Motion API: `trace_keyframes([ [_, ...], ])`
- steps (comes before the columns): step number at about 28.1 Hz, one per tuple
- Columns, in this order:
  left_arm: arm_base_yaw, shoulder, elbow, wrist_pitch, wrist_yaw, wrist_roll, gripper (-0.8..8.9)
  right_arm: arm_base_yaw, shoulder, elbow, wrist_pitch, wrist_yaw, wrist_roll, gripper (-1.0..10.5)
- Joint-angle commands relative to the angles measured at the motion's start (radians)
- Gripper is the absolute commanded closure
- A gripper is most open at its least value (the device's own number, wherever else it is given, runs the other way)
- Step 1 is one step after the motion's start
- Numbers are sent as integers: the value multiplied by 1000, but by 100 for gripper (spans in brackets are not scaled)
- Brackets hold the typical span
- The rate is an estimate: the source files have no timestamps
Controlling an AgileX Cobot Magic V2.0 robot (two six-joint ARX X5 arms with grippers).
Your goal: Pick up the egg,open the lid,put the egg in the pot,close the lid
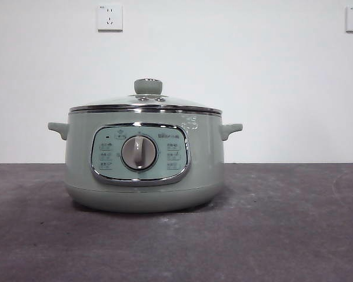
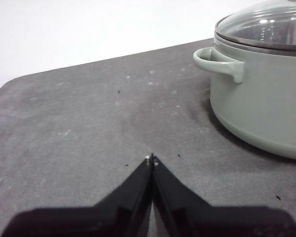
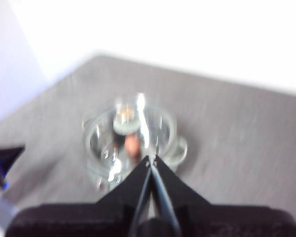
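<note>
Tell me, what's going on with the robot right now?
Left gripper shut, empty, low beside pot. Right gripper shut, empty, high above it. Lid on, egg seen inside through glass. Nothing in the way.

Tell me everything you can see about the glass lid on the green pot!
The lid is round, see-through glass, gently domed, with a shiny chrome rim and a pale green knob on top. It sits flat and shut on the pot, its rim resting on the pot's top edge. Lights glint on the glass. In the blurry view from above, a small reddish-brown shape shows through it, probably the egg. No pincer touches it.
</note>
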Motion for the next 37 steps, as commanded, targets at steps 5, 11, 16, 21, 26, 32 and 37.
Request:
trace_keyframes([
  [5, 2, -3, -14, 1, 1, -6, 816, -126, -298, -503, 419, -25, -142, 946],
  [11, 2, -3, -14, 1, 1, -6, 816, -128, -510, -956, 787, -17, -5, 946],
  [16, 2, -3, -14, 1, 0, -6, 816, -127, -633, -1236, 955, -16, 49, 946],
  [21, 2, -3, -14, 1, 0, -6, 816, -127, -734, -1419, 1011, 84, 99, 946],
  [26, 2, -3, -14, 1, 1, -6, 816, -127, -804, -1521, 1010, 116, 116, 946],
  [32, 2, -3, -14, 1, 1, -6, 816, -127, -822, -1596, 1009, 114, 139, 946],
  [37, 2, -3, -14, 1, 1, -6, 816, -127, -825, -1625, 972, 114, 168, 946],
])
